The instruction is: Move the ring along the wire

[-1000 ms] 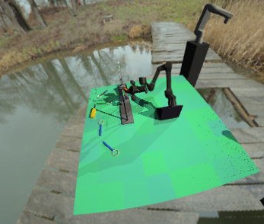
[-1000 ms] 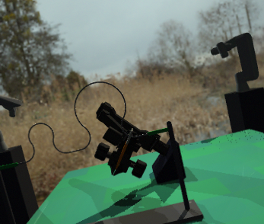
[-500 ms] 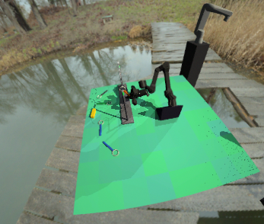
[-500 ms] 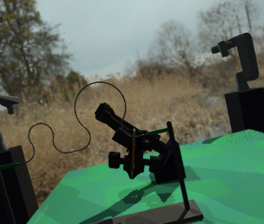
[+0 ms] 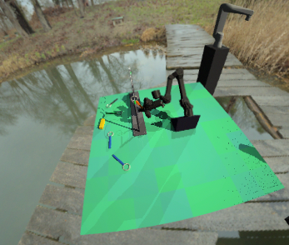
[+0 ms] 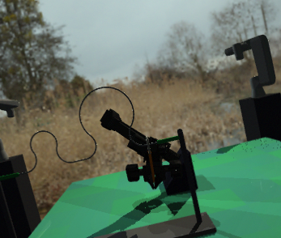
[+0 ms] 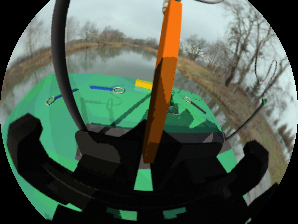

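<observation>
The orange handle (image 5: 137, 102) (image 6: 151, 163) (image 7: 166, 75) hangs nearly upright below its ring (image 5: 134, 98) (image 6: 148, 142). My gripper (image 6: 153, 172) (image 7: 147, 123) is shut on the handle. In the exterior view the ring is nearly edge-on around the thin grey wire (image 6: 107, 87), just beside the green part (image 6: 168, 139) next to the right post (image 6: 195, 202). Whether the ring touches the wire cannot be told. The other green part (image 6: 9, 176) is next to the left post (image 6: 3, 206). In the wrist view the ring is mostly cut off at the top.
The posts stand on a dark base (image 5: 137, 127) (image 6: 155, 231). Two blue-handled rings (image 5: 110, 142) (image 5: 119, 160), a yellow object (image 5: 102, 123) (image 7: 143, 84) and a dark-handled ring (image 5: 112, 102) lie on the green mat (image 5: 168, 196). One post (image 7: 60, 55) rises close at the left in the wrist view.
</observation>
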Robot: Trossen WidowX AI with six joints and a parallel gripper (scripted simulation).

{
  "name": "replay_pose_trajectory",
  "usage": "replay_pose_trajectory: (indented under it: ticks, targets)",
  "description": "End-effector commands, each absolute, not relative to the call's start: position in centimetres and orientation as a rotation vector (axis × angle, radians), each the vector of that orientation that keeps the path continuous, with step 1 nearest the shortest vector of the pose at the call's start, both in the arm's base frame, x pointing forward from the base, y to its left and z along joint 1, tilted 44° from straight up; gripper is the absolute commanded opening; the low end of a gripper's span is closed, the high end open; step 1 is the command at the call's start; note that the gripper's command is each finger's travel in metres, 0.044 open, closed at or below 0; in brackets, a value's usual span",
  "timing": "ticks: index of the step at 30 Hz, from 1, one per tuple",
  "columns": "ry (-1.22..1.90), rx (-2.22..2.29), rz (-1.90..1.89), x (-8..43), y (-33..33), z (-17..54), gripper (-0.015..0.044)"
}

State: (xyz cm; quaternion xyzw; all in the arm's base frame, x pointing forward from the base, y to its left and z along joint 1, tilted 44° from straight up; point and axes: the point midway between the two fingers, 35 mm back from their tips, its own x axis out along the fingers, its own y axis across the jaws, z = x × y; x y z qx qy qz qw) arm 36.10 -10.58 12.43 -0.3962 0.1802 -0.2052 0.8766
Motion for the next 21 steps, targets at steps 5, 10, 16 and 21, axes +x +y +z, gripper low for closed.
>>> replay_pose_trajectory:
  ticks: [5,10,16,21]
  targets:
    - [0.374,-0.780,-0.420,36.2,-9.4,11.4,-0.0150]
    - [0.375,-0.772,-0.418,36.3,-9.0,10.9,-0.0150]
    - [0.374,-0.768,-0.417,36.3,-8.5,10.5,-0.0150]
    - [0.374,-0.767,-0.416,36.4,-8.2,10.1,-0.0150]
